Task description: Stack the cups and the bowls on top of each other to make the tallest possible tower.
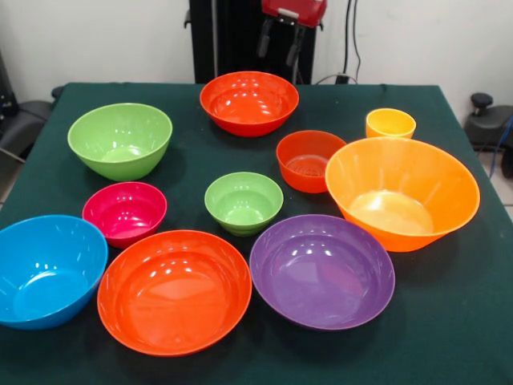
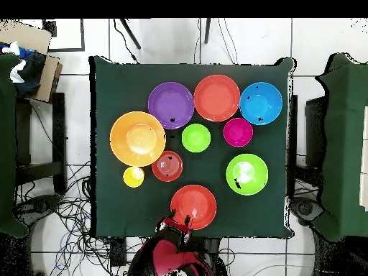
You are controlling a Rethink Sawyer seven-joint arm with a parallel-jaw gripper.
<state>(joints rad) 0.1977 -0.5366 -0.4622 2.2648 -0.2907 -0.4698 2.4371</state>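
Observation:
One yellow-orange cup (image 1: 390, 123) stands at the right, behind the large orange bowl (image 1: 401, 192). Beside them is a small red-orange bowl (image 1: 309, 160). A red-orange bowl (image 1: 249, 103) sits nearest the robot, and one of the same width at the front. Two lime green bowls stand apart, one medium (image 1: 120, 140) and one small (image 1: 244, 202). Purple (image 1: 322, 270), blue (image 1: 46, 269) and magenta (image 1: 124, 212) bowls stand separately. Nothing is nested, so no tower shows. My gripper (image 1: 279, 40) hangs open and empty above the table's far edge, behind the nearest red-orange bowl (image 2: 193, 206).
A dark green cloth covers the table (image 1: 449, 321). Chairs (image 2: 345, 144) stand at both sides, and cables lie on the floor (image 2: 65, 208). A cardboard box (image 2: 32, 54) sits off one corner.

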